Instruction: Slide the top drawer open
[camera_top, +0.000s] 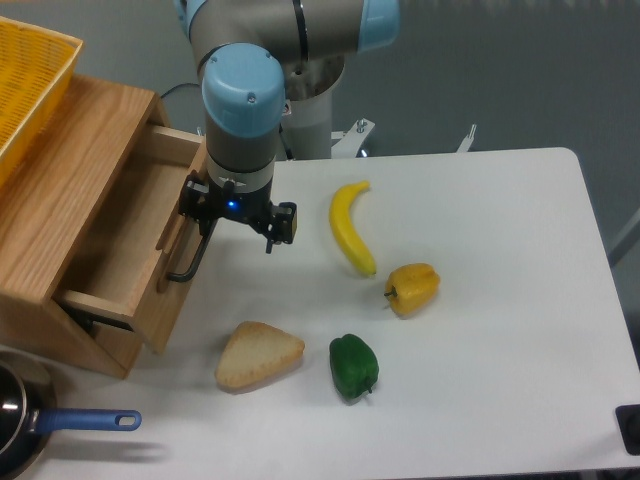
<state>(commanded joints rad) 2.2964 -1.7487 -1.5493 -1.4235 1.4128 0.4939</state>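
Oak top drawer (120, 255) partly out of cabinet (60, 210); gripper (205, 225) at black bar handle (188, 262) to pull, fingers open

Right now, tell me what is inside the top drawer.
The top drawer is partly pulled out, and the exposed part shows only bare wood. Its rear stays hidden inside the cabinet, and the gripper at the black handle covers a little near the front.
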